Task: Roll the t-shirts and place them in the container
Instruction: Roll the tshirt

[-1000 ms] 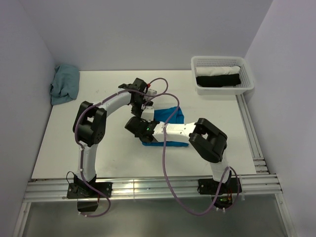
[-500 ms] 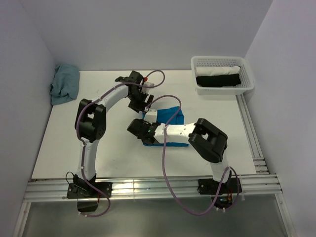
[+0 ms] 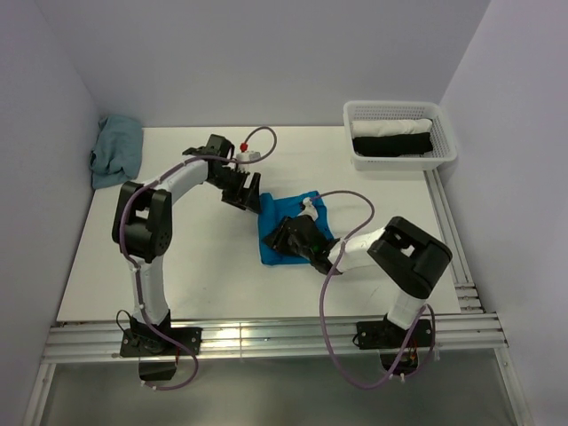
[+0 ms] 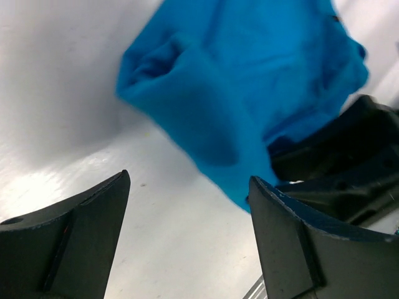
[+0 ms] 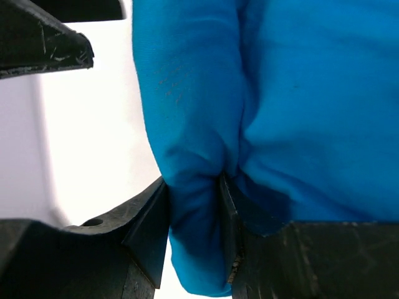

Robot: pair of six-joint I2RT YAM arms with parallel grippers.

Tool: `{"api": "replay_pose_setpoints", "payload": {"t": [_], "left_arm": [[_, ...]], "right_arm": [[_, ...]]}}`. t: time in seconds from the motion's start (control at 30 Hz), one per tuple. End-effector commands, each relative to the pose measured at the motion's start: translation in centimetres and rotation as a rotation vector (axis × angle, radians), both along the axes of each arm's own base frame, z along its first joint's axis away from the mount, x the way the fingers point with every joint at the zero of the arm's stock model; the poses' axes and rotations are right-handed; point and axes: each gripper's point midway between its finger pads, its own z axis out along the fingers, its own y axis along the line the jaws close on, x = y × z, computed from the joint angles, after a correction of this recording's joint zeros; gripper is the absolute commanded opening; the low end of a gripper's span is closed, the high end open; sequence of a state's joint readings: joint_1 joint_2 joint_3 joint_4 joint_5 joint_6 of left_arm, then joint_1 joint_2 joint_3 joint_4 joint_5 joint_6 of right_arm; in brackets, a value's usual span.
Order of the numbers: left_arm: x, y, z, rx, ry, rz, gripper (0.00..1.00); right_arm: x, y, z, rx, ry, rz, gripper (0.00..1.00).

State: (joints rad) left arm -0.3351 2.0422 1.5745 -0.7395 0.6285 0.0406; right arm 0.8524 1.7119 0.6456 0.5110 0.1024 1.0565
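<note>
Top external view: the blue t-shirt point(image 3: 278, 213) lies bunched near the middle of the white table point(image 3: 177, 275), between the two arms. The right gripper point(image 5: 193, 184) is clamped on a thick fold of its fabric, while the left gripper point(image 4: 187, 180) hangs just beside the shirt, jaws wide apart and holding nothing. At the far right, a white mesh basket point(image 3: 404, 162) holds a white roll point(image 3: 395, 127) and a black roll point(image 3: 390, 145); a teal cloth point(image 3: 115, 151) sits far left.
</note>
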Motion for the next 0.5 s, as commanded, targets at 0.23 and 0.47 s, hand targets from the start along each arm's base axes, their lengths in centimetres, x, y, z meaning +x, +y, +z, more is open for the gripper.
{"api": "replay_pose_setpoints", "payload": {"t": [0.23, 0.47], "left_arm": [[0.8, -2.0, 0.2, -0.138, -0.092, 0.012, 0.82], [2.6, -0.4, -1.6, 0.023, -0.116, 0.12, 0.59]], "right_arm": [[-2.3, 3.7, 2.6, 0.461, 0.054, 0.155, 0.4], [-2.9, 3.4, 1.4, 0.462, 0.1, 0.158, 0.41]]}}
